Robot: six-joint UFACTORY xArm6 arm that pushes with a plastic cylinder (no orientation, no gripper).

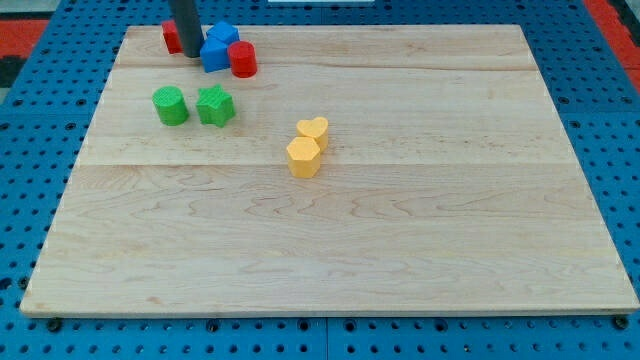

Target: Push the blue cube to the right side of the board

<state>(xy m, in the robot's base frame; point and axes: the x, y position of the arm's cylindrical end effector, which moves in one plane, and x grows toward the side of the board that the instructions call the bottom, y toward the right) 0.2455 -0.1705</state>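
Camera view: my tip (191,54), a bare rod with no claw to open or close, sits just left of the blue cube (215,55) near the board's (400,240) top-left. Red cylinder (242,60) touches the cube's right. Best to push rightward, low and centred, steering clear of it.

Pale wooden board (400,230) with visible grain, smooth; matt plastic-looking blue cube (215,55); dark matt rod (186,25).
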